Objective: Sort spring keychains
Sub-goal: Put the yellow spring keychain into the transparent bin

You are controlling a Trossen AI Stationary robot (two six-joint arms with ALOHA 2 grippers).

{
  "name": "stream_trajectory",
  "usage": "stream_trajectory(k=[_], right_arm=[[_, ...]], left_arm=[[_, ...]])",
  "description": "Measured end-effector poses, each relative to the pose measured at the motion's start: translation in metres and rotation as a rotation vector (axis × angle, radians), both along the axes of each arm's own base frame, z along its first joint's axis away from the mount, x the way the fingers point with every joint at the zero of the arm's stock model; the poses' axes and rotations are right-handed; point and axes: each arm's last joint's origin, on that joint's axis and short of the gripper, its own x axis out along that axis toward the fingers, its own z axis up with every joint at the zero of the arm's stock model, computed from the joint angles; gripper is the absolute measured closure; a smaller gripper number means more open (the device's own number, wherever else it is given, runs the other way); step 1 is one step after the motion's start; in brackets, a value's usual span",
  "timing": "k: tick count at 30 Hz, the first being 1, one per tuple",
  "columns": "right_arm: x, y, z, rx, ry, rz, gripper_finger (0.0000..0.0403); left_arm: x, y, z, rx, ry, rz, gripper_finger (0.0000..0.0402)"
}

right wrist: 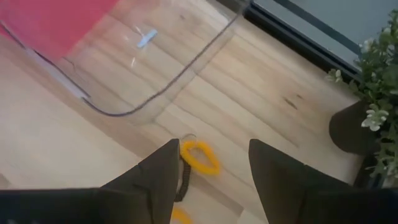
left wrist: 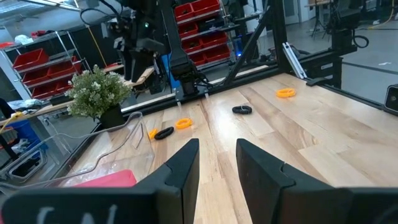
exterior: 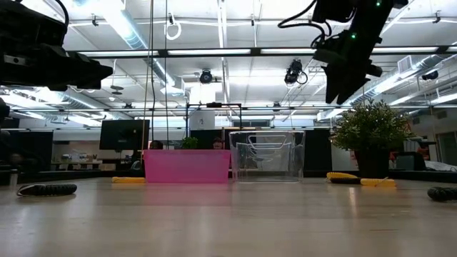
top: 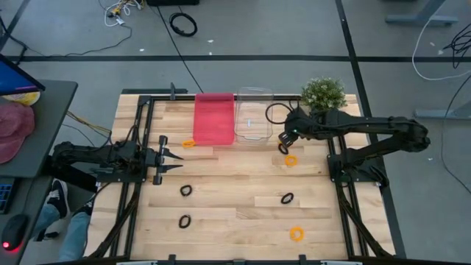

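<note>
Here pink bin (top: 213, 118), clear bin (top: 253, 125) hold no keychains; right pincer (top: 284, 137) released, left pincer (top: 179, 162) released.

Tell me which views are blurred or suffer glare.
Right wrist view: the pink bin and clear bin look soft; the orange keychain is fairly crisp. Low view: bright ceiling lights silhouette the right gripper. High view: even light, no glare.

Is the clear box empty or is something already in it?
Empty: the clear box shows only bare bottom from above; spring keychains lie on the table.
</note>
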Motion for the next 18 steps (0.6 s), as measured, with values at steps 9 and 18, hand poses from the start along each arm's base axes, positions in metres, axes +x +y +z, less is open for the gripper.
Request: stream_trajectory(k=[9, 18], right_arm=[[-0.004, -0.001, -0.017, 0.073, 0.004, -0.042, 0.0204], [-0.012, -0.021, -0.051, 0.175, -0.022, -0.118, 0.0204]], left_arm=[[0.0, 0.0, 0.0, 0.0, 0.0, 0.0, 0.0289], [0.0, 0.0, 0.0, 0.0, 0.0, 0.0, 0.0289]])
